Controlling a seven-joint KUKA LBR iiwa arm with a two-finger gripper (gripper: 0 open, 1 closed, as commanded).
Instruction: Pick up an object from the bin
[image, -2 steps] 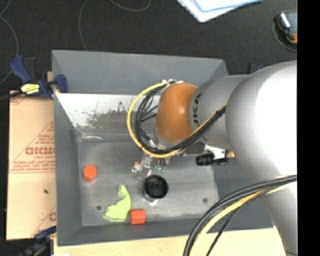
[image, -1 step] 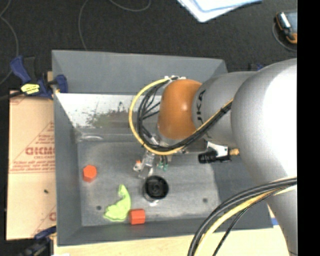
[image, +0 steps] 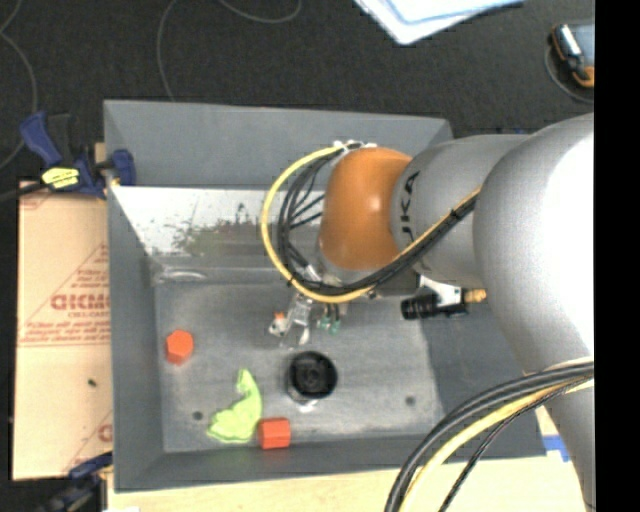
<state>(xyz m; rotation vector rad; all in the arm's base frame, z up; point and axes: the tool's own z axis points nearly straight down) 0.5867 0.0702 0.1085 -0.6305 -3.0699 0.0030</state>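
My gripper (image: 303, 320) hangs low over the middle of the bin, mostly hidden under the arm's wrist. Just in front of it, toward the near wall, a black round disc-like thing (image: 311, 375) lies on the floor with a small white piece at its near edge. I cannot tell if the gripper touches the disc. A limp yellow-green piece (image: 238, 410) lies to the left of the disc near the front wall. A small orange-red block (image: 274, 433) sits against the yellow-green piece's right end.
A second small orange block (image: 179, 346) stands alone at the left side of the bin floor. The arm and its looping cables cover the bin's right and back parts.
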